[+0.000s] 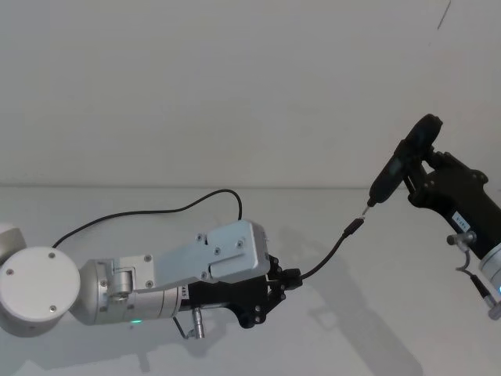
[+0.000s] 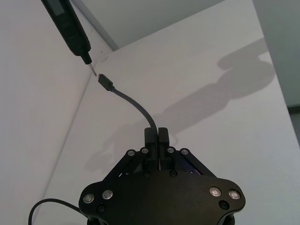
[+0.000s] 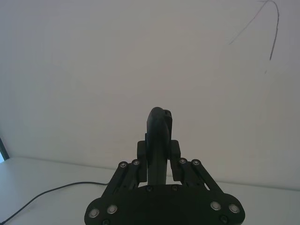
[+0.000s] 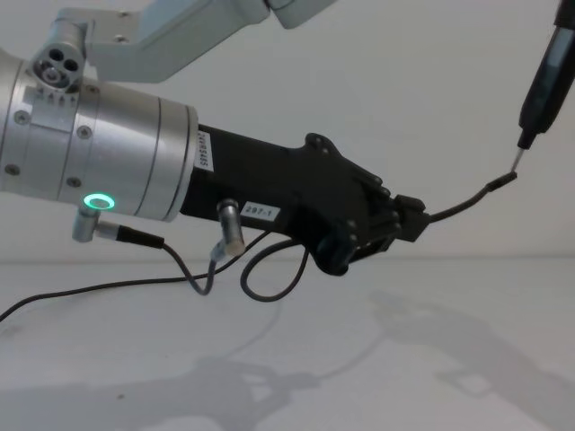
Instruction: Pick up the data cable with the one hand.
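head view looking down, chest view close beside left hand (image 4: 409, 220)

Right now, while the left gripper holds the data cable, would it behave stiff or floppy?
Probably semi-stiff over short lengths: past the left gripper, the data cable arcs upward unsupported. Longer stretches likely flop, drooping in loops. It seems light.
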Robot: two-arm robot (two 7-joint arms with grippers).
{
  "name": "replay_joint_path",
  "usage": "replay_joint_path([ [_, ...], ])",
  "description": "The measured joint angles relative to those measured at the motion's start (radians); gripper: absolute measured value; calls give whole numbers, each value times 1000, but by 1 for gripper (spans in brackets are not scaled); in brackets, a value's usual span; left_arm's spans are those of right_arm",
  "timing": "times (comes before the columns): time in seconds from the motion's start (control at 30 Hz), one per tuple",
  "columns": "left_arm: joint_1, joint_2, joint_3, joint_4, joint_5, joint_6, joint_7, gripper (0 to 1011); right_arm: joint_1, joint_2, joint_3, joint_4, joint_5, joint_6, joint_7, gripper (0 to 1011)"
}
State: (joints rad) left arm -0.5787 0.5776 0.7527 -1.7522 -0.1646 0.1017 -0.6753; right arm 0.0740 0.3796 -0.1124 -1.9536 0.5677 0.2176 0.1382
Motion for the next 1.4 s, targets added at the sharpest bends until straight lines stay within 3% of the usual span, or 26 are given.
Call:
replay_joint_path([
  [1.4,0,0,0,0,0,0,0,43,-5,29,-13,-2,25,-4,-9,279],
])
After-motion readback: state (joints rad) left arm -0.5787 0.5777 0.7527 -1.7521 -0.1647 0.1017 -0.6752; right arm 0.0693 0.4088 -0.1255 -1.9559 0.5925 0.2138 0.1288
